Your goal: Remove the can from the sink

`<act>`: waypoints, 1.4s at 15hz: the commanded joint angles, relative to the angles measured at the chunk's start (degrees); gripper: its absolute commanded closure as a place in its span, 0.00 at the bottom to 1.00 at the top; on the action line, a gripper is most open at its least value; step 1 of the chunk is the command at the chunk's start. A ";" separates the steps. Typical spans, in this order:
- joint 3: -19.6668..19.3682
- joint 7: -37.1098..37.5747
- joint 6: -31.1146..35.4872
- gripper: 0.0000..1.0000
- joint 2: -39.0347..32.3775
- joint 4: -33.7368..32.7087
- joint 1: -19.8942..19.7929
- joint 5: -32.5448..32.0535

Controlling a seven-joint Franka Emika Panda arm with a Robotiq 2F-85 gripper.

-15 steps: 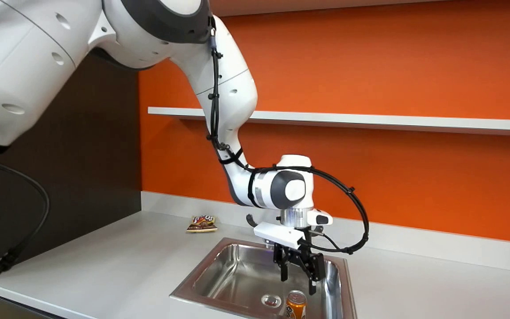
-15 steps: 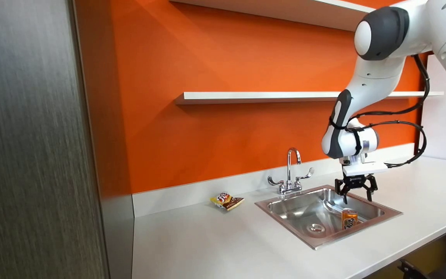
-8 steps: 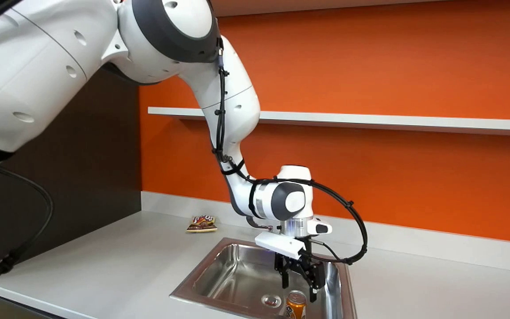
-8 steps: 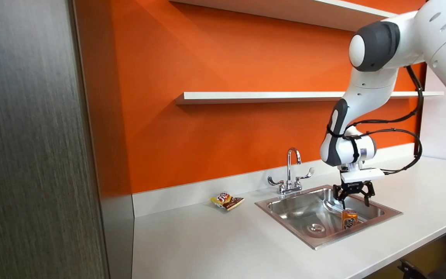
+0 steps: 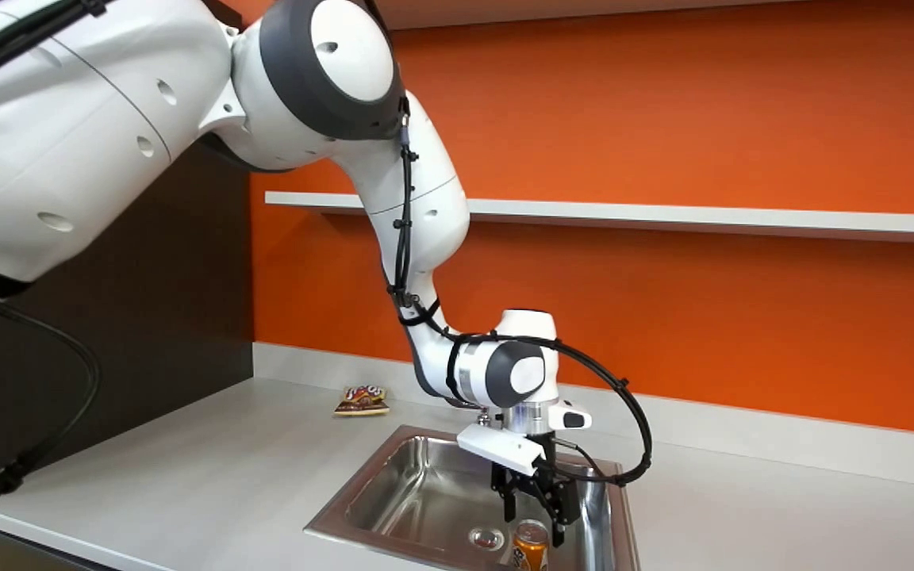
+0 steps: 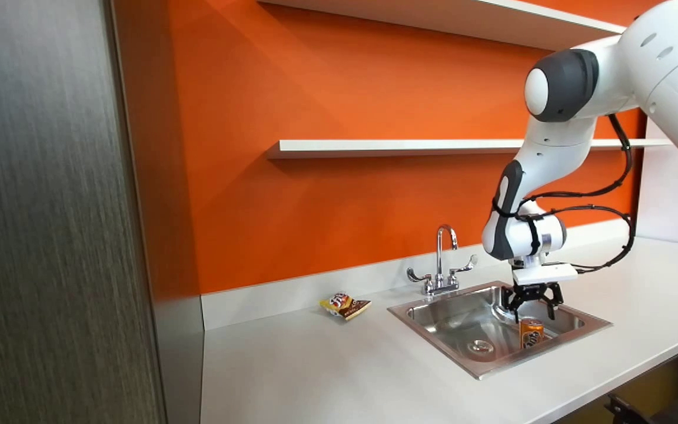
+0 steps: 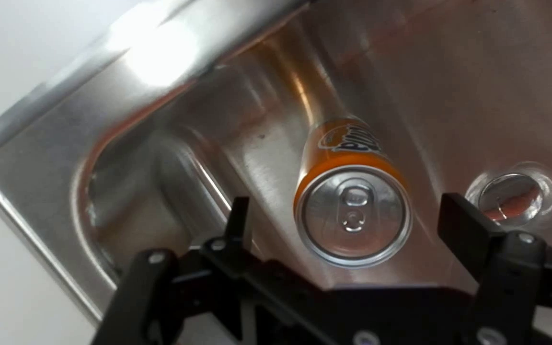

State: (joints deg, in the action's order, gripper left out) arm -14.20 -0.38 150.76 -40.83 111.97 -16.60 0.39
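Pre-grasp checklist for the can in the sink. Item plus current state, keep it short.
1. Fingers open: ok, wide apart in the wrist view.
2. Can upright in the sink: ok.
3. Can lined up between fingers: ok in the wrist view, room on both sides.
4. Fingers low enough to grip: not yet, the tips are only about level with the can's top.
5. Packet outside the sink: ok, on the counter.

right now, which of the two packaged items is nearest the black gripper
The orange metal can: it stands in the steel sink, where the gripper hangs; the yellow and brown snack bag lies farther off on the white counter.
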 commanded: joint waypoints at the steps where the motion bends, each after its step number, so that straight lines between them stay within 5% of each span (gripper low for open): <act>1: 1.35 -0.42 -0.01 0.00 -1.85 -2.47 -1.30 0.69; 13: 1.34 -0.07 -0.46 0.00 -4.71 -4.53 -0.98 0.52; 14: 1.35 -0.08 -0.52 0.19 -4.89 -4.72 -0.99 0.52; 19: 1.44 0.18 -0.71 0.58 -5.31 -5.26 -0.89 0.64; 21: 1.49 0.22 -0.82 0.61 -4.79 -5.02 -0.72 0.61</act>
State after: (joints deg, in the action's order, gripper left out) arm -13.67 -0.29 150.72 -45.53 108.14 -16.60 0.42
